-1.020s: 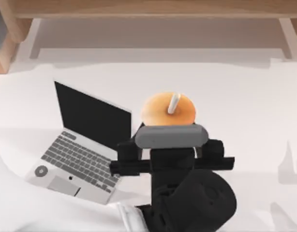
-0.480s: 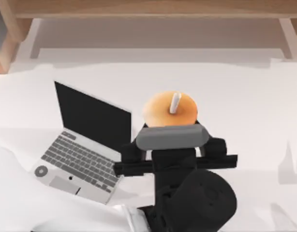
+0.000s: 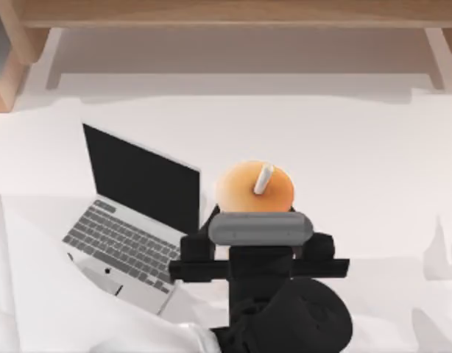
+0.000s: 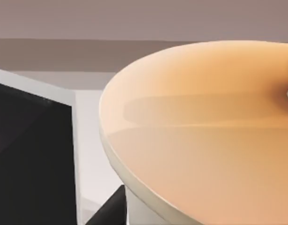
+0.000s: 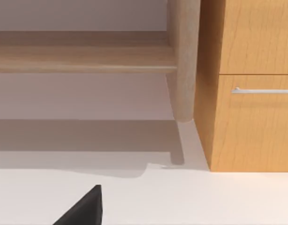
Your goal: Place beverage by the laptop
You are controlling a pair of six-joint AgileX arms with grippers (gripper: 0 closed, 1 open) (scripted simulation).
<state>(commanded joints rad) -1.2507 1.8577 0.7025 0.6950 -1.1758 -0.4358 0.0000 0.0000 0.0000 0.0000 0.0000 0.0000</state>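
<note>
One beverage (image 3: pixel 254 188) is seen just right of the laptop (image 3: pixel 134 213) on the white counter (image 3: pixel 358 147), its orange dome lid and white straw (image 3: pixel 263 179) showing above the left gripper (image 3: pixel 259 220). Whether its jaws are pinching the cup cannot be told, being hidden beneath the wrist. Up close, the lid (image 4: pixel 200 126) is seen beside the black screen (image 4: pixel 31 159). A wooden cabinet (image 5: pixel 252 93) is faced by the right wrist camera.

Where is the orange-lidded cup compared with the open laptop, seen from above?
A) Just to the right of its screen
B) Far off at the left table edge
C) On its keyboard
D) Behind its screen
A: in the top view the beverage sits just right of the laptop screen's edge.
</note>
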